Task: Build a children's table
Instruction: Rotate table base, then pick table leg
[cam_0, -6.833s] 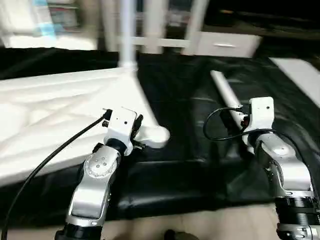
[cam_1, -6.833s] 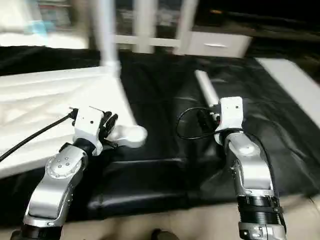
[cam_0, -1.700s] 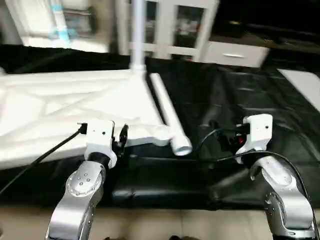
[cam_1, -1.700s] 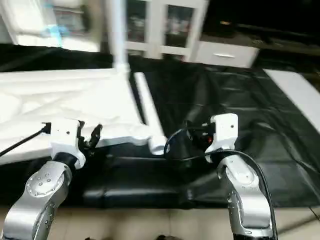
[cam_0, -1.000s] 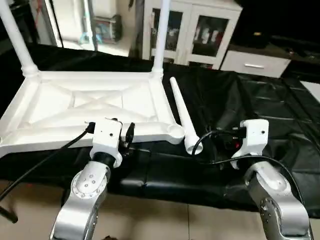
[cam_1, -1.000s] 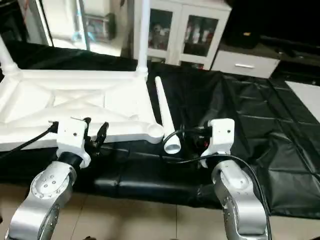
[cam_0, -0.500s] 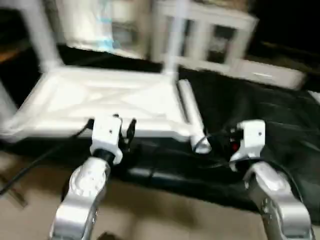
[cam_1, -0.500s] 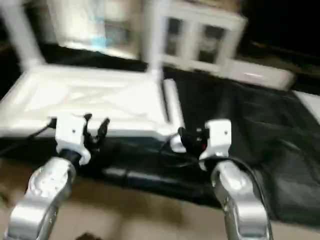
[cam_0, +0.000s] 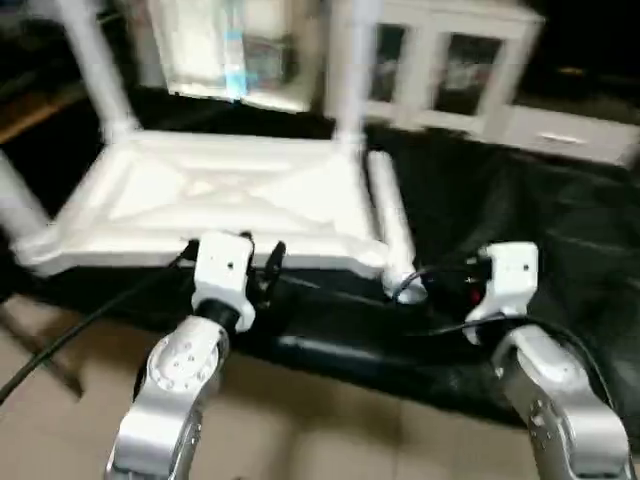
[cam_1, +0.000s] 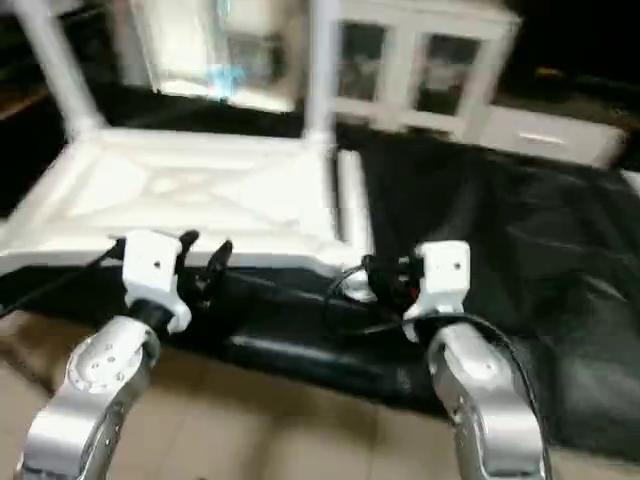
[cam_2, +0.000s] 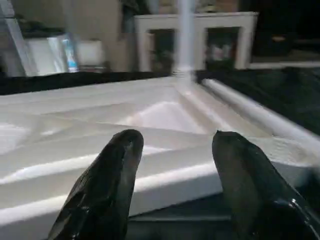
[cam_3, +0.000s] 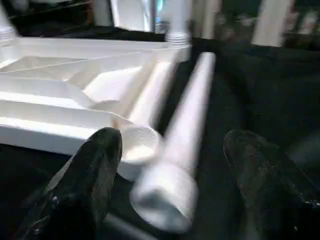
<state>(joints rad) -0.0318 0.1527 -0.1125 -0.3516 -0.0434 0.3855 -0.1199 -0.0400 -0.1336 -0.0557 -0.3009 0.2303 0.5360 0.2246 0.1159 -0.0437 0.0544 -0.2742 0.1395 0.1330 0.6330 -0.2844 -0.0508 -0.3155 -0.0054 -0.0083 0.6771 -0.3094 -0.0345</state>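
Note:
The children's table top (cam_0: 220, 195) lies upside down on a black sheet, its X-ribbed underside facing up. White legs stand upright in its far left (cam_0: 95, 70), far right (cam_0: 355, 70) and near left (cam_0: 15, 210) corners. The near right socket (cam_3: 137, 145) is empty. A loose leg (cam_0: 390, 225) lies on the sheet along the top's right edge, its wide end (cam_3: 165, 195) towards me. My left gripper (cam_2: 177, 137) is open just before the top's near edge, holding nothing. My right gripper (cam_3: 170, 145) is open, and the loose leg's wide end lies ahead between its fingers, untouched.
The black sheet (cam_0: 530, 200) covers the low platform and spreads to the right. A white cabinet with glass doors (cam_0: 450, 70) stands behind. Beige floor (cam_0: 330, 440) lies between me and the platform. Black cables run from both wrists.
The whole picture has shifted and tilted, so the camera moved. Both open grippers have moved relative to the table top and the loose leg.

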